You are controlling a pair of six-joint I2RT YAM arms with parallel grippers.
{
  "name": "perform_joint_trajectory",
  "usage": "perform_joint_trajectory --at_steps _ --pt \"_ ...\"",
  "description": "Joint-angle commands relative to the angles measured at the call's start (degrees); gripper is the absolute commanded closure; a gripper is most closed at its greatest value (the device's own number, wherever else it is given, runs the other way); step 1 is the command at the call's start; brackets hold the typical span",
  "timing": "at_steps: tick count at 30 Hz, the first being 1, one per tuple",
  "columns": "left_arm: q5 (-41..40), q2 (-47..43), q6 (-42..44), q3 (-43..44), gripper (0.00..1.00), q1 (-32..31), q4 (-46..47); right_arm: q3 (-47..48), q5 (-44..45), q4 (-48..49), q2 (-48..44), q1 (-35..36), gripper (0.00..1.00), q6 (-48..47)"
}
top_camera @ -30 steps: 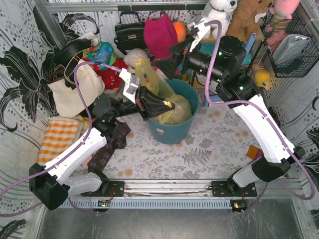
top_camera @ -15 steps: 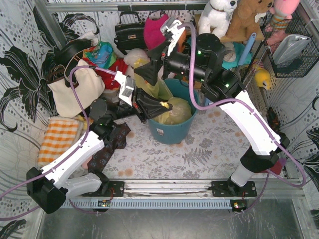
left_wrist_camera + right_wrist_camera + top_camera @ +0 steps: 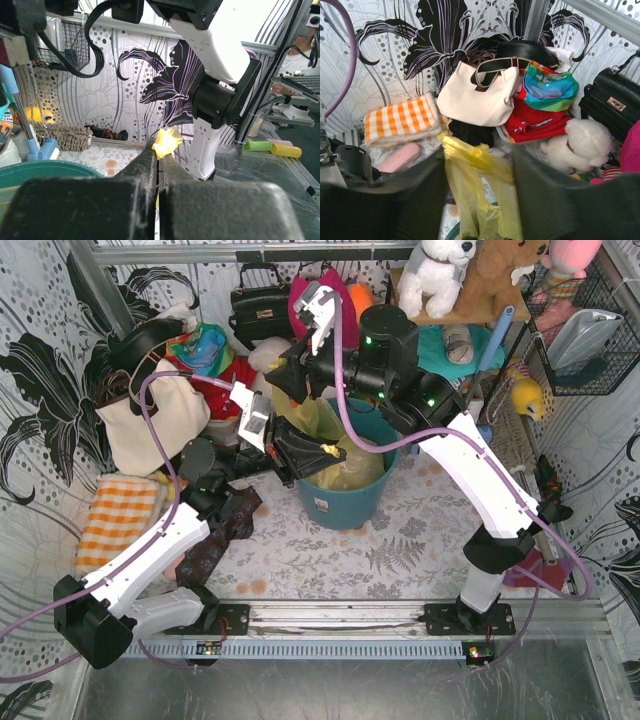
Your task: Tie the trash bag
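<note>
Right arm swung left
The trash bag (image 3: 352, 468) sits in the bucket (image 3: 340, 508). Left gripper (image 3: 159, 150) pinches its edge; right gripper (image 3: 283, 386), closing, now reaches around the tall flap (image 3: 467, 195). No knot yet.

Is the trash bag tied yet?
Untied: left tool pinches one flap of the trash bag, another stands loose inside the open right tool; no knot shows.

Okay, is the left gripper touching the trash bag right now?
Touching. The left wrist view shows the left gripper shut on a yellow tuft of the trash bag at its fingertips.
</note>
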Motion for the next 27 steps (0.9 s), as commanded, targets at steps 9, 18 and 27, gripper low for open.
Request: perform_joint_trajectory --at_steps 9,18,27 --pt "0.27 2.30 -1.78 4.28 1.00 -0.22 4.99 -4.30 1.77 4.96 -4.58 0.50 1.00 -1.29" --pt "6.45 14.14 -3.53 22.44 1.00 -0.25 8.11 7.89 3.02 -0.53 1.27 -2.04 1.00 6.17" --pt "7.06 20.11 6.34 33.66 1.00 -0.01 -1.57 -4.82 -3.15 8.08 -4.05 -12.76 1.00 26.34"
